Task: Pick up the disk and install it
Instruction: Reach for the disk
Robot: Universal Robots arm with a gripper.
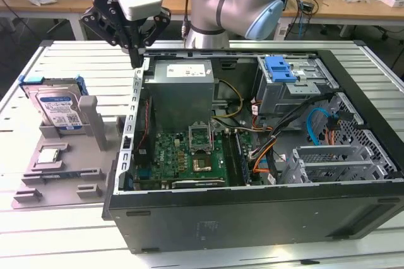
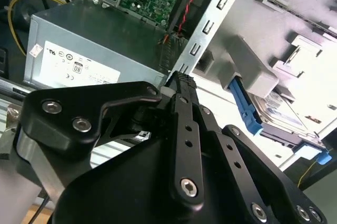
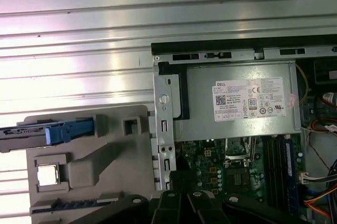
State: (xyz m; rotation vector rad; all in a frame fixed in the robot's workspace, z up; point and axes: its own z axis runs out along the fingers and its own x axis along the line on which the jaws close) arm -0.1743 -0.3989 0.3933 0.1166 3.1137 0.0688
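The disk [image 1: 58, 108] is a silver drive with a white-and-blue label in a blue carrier. It stands on edge in a slot of the grey fixture [image 1: 76, 168] at the exterior view's left. It also appears in the second wrist view as the disk [image 2: 284, 109], and edge-on in the first wrist view as the disk [image 3: 50, 132]. My gripper [image 1: 136, 59] hangs above the case's corner by the power supply, to the right of the disk and apart from it. Its black fingers [image 2: 181, 84] are pressed together, shut on nothing.
An open computer case [image 1: 252, 218] lies on the slotted aluminium table [image 1: 38, 231], with a power supply [image 1: 180, 86], a motherboard [image 1: 189, 155] and a blue bracket [image 1: 281, 68] at the drive bay. A small square chip [image 1: 50, 155] sits on the fixture. Desks with clutter stand behind.
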